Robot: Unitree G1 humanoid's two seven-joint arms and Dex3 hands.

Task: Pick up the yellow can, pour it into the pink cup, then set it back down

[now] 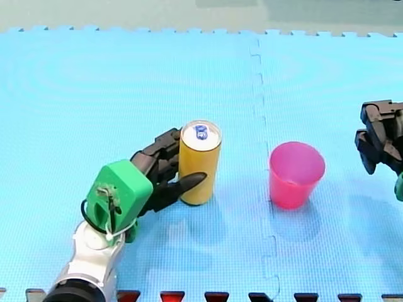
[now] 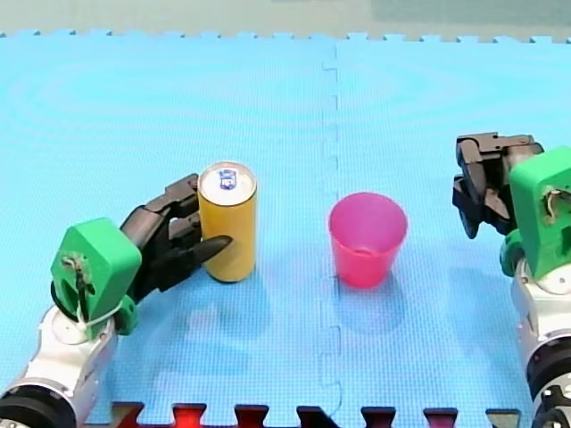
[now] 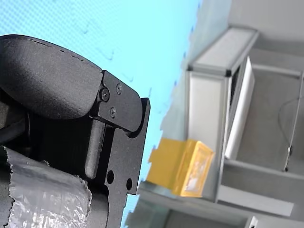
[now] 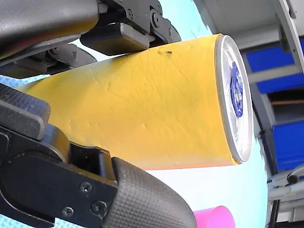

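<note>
a blue foam mat (image 1: 94, 94) of interlocking tiles covers the whole work surface, with a toothed seam (image 1: 258, 94) running from near to far a little right of the middle.

nearest, at about 7 o'clock, the robot's left arm comes in with its green wrist block (image 1: 119, 192). its left hand (image 1: 157, 176) is closed on the yellow can (image 1: 200, 165): the thumb (image 1: 189, 184) lies across the can's near lower side and the fingers (image 1: 160, 148) press its far left side. the can stands upright on the mat, left of the seam and close to the middle, its silver top (image 1: 201, 133) with a blue tab facing up. in the second wrist view the same can (image 4: 142, 118) sits between black finger pads above and below it, with the rim of the cup (image 4: 213, 218) beyond.

the pink cup (image 1: 295, 176) stands upright, mouth up, at 3 o'clock from the can, just across the seam and clear of both hands.

further out at 3 o'clock, near the mat's right edge and apart from the cup, the right hand (image 2: 486, 183) holds nothing.

in the first wrist view, past the mat's edge, a yellow box (image 3: 183, 166) lies beside a grey cabinet (image 3: 209, 118).
</note>
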